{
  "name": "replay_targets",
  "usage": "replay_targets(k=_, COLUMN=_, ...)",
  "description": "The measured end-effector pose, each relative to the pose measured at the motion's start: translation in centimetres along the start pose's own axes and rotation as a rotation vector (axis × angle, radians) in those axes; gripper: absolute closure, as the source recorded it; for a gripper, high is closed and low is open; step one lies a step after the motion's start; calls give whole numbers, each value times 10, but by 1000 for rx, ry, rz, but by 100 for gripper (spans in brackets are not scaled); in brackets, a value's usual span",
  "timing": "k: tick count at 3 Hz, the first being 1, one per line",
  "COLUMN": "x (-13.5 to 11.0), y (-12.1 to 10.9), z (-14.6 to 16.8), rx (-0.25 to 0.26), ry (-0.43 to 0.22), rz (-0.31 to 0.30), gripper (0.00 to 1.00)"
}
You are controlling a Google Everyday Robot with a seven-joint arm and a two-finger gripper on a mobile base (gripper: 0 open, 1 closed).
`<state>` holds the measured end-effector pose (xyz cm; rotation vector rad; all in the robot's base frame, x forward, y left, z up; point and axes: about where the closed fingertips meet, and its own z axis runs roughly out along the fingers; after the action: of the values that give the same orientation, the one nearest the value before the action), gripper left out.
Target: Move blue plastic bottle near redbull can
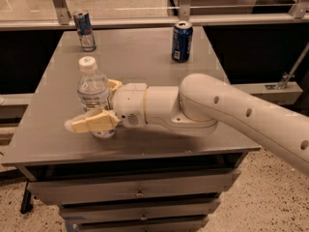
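Presently, logged from the single camera view. Found the gripper low over the front-left part of the grey table, reaching in from the right on the white arm. Noted its two tan fingers spread apart and straddling the blue plastic bottle: one lying across the front of the bottle's lower body, the other showing just behind its right side. Could not confirm whether either pad actually presses on the plastic.

Recorded the bottle upright on the tabletop, white cap on, base showing just below the nearer finger. Placed it toward the front-left, a little in from the left edge.

Located the redbull can upright at the back-left corner of the table, well apart from the bottle and roughly straight behind it. Located a wider dark blue can upright near the back edge, right of centre, well apart from both the bottle and the slim can.

Saw drawer fronts below the tabletop and a metal rail running just behind the table.
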<state>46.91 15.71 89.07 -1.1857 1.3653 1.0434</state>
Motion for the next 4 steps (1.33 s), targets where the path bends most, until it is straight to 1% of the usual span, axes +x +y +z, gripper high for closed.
replay_targets(k=2, x=-1, y=-3, z=0, rx=3, ry=-8, rz=1, gripper=88)
replay_targets(k=3, x=-13, y=-40, z=-20, rx=52, ry=-2, rz=-38, gripper=100)
replay_targets(k=4, x=-47, y=-112, z=-76, rx=177, ry=16, rz=-126, gripper=100)
